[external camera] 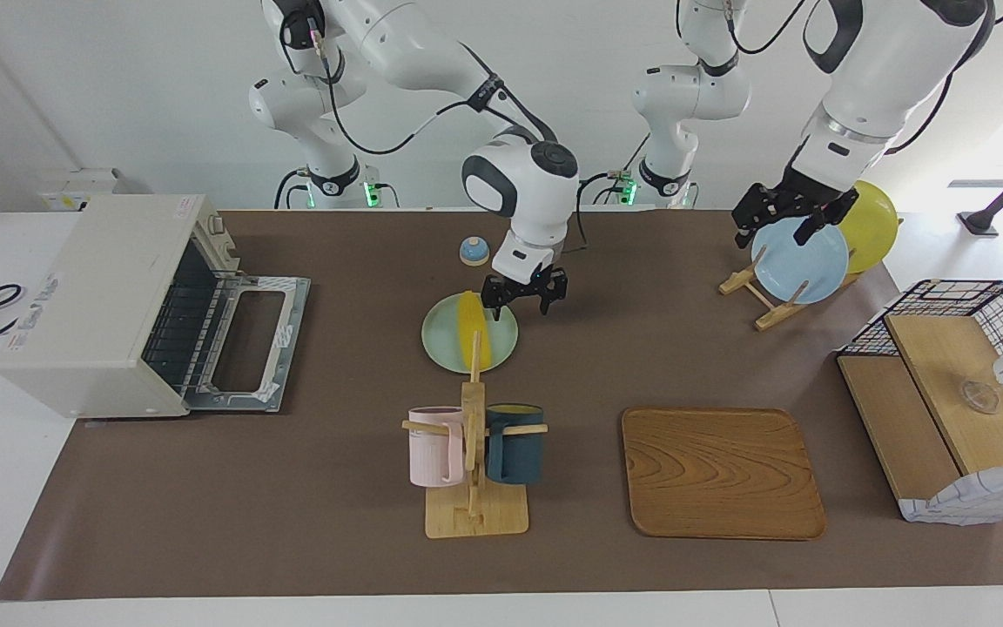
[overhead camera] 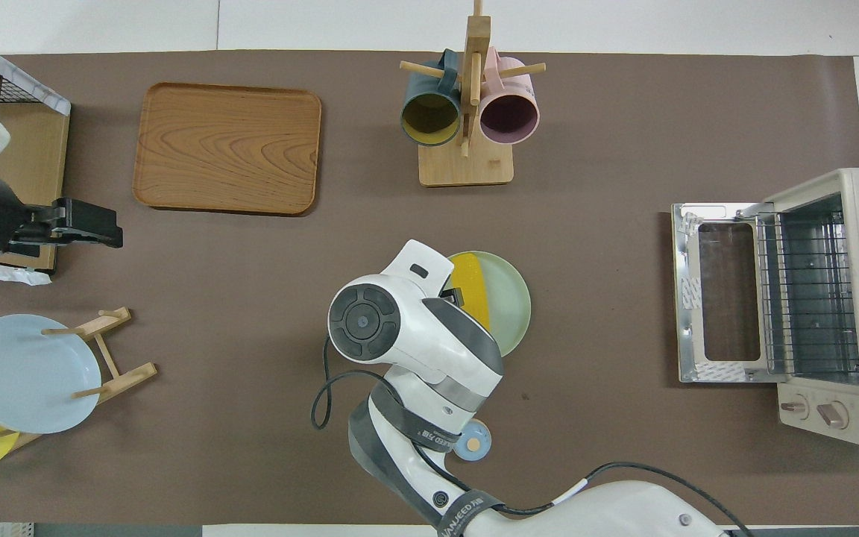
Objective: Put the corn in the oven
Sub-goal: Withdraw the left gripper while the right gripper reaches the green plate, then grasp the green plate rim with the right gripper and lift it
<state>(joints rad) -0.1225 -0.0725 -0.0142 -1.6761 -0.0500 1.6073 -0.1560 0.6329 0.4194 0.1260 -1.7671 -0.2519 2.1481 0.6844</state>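
The yellow corn [external camera: 472, 329] lies on a mint plate [external camera: 445, 348] in the middle of the table; it also shows in the overhead view [overhead camera: 473, 289] on the plate [overhead camera: 510, 298]. My right gripper [external camera: 524, 302] is open and empty, low over the plate's left edge, beside the corn and not touching it. The off-white oven [external camera: 92, 305] stands at the right arm's end of the table with its door [external camera: 249, 344] folded down and the wire rack [overhead camera: 806, 291] showing. My left gripper [external camera: 776, 231] is open and high up beside the wooden tray.
A mug stand [external camera: 474, 453] with a pink and a dark blue mug stands farther from the robots than the plate. A wooden tray [external camera: 721, 470] lies beside it. A rack with a blue plate [external camera: 802, 261] and a yellow plate, a wire basket [external camera: 959, 401], and a small blue bell [external camera: 474, 251].
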